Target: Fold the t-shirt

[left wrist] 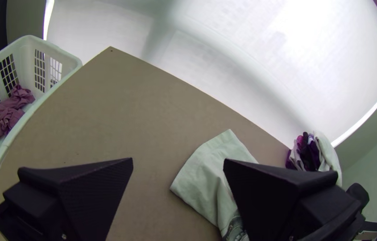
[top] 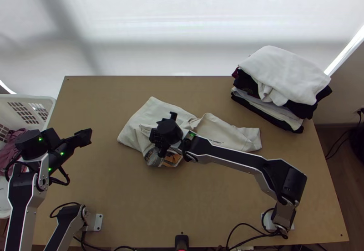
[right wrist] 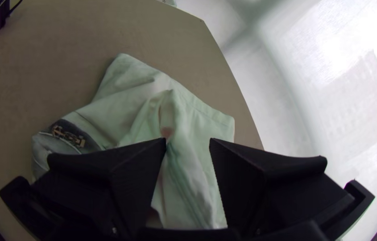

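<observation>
The cream t-shirt [top: 214, 130] lies bunched and wrinkled across the middle of the table, a printed patch at its near edge. My right gripper [top: 161, 132] is over the shirt's left part; in the right wrist view the right gripper [right wrist: 188, 143] stands open above a raised crease of the shirt [right wrist: 148, 102]. My left gripper [top: 86, 137] is at the table's left side, apart from the cloth. In the left wrist view the left gripper [left wrist: 178, 163] is open, with part of the shirt [left wrist: 206, 178] beyond one finger.
A stack of folded clothes [top: 286, 75] sits at the back right of the table. At the left edge stands a white basket [top: 50, 105] with mauve cloth [left wrist: 7, 114] inside. Bare tabletop [top: 100, 178] lies between the left gripper and the shirt.
</observation>
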Controlling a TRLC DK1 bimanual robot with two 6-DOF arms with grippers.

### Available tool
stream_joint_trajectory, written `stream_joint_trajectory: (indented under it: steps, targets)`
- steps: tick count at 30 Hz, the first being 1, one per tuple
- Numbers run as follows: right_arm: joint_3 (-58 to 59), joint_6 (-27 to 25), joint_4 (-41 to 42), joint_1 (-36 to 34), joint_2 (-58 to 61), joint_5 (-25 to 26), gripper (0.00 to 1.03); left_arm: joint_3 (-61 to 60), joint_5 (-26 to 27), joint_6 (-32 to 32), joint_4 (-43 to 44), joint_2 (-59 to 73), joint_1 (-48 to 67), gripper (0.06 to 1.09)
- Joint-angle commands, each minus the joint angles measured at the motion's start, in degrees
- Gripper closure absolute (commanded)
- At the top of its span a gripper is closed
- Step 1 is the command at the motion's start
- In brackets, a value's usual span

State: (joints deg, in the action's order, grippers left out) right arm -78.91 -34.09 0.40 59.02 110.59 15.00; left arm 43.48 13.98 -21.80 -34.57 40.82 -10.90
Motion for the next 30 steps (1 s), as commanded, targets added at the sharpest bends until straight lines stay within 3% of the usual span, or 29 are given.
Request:
stream_joint_trajectory:
  steps: [1,6,8,12,13,14,17,30]
  targets:
    - [-1.07,0.86,0.04,-0.58,1.65,-0.06,0.54,-1.03,0.44,0.80,0.55,-0.65,-0.44,0.10]
    - [-1.77,1.39,1.44,-1.28,3.06,0.02,0.56,-1.03,0.52,0.80,0.64,-0.12,-0.44,0.10]
    - [-1.94,1.65,3.73,-1.63,3.32,0.02,0.81,-1.03,0.52,0.80,0.73,-0.12,-0.53,0.10]
    - [-1.42,1.92,5.75,-2.25,2.97,0.11,0.82,-1.03,0.52,0.80,0.73,0.05,-0.53,0.10]
    - [-0.98,1.74,5.75,-2.25,2.62,0.29,0.85,-1.03,0.52,0.80,0.73,0.14,-0.53,0.10]
    - [-0.54,1.92,6.36,-2.42,2.00,0.73,1.01,-1.03,0.52,0.80,0.82,0.23,-0.53,0.10]
    - [0.78,2.36,10.67,-2.95,-0.37,2.66,1.00,-1.30,0.70,0.71,1.96,1.19,-0.53,0.10]
    - [12.64,4.64,13.04,-8.40,-14.70,7.58,1.00,1.60,0.96,-0.96,11.72,14.38,4.22,0.10]
